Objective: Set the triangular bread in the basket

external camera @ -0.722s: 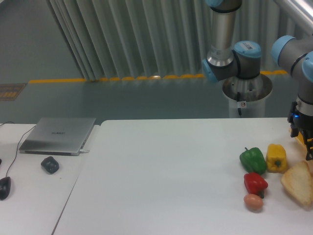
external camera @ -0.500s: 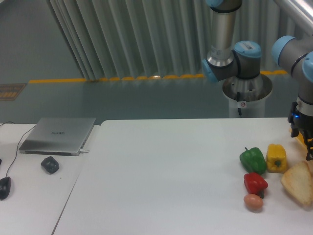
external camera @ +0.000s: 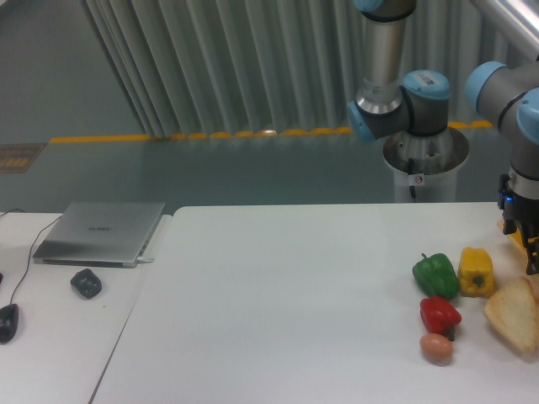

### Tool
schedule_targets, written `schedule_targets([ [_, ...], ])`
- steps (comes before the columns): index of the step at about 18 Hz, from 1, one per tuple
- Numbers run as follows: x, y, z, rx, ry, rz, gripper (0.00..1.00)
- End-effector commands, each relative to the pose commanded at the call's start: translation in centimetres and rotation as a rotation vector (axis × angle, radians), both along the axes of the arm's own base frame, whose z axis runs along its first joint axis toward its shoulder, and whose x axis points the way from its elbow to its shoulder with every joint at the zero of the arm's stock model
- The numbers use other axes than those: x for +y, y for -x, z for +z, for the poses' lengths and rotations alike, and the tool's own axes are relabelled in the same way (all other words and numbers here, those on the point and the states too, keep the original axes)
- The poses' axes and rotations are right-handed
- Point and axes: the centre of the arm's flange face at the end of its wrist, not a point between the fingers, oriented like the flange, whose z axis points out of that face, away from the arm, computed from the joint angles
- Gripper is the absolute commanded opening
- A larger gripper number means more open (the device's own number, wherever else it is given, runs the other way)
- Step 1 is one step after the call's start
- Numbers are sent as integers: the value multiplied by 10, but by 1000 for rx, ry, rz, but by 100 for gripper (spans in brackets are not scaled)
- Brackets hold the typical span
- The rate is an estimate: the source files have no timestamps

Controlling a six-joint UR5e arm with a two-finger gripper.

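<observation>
Lying flat on the white counter (external camera: 295, 295) at its right edge, the pale tan wedge of triangular bread with a golden-brown crust (external camera: 514, 316) sits just right of a red bell pepper (external camera: 440, 314) and a small brown egg (external camera: 436, 346), below a yellow bell pepper (external camera: 476, 271) and a green bell pepper (external camera: 435, 274). Hanging above the bread's far corner, the dark end effector (external camera: 532, 252) is cut off by the frame, so I cannot tell how wide it stands. Only a yellow-orange corner of the basket (external camera: 514, 241) shows behind it.
</observation>
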Motion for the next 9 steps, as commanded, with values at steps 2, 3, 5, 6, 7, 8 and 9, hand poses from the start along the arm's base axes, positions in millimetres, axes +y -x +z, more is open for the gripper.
schedule_targets([
  [2, 1, -1, 0, 1, -1, -2, 100],
  [3, 1, -1, -3, 0, 0, -2, 100],
  [5, -1, 0, -5, -2, 2, 3, 100],
  [6, -2, -2, -9, -10, 5, 9, 100],
  [7, -1, -4, -6, 1, 0, 27, 100],
  [8, 0, -4, -2, 23, -9, 69, 100],
  [9, 2, -5, -1, 36, -23, 133, 100],
])
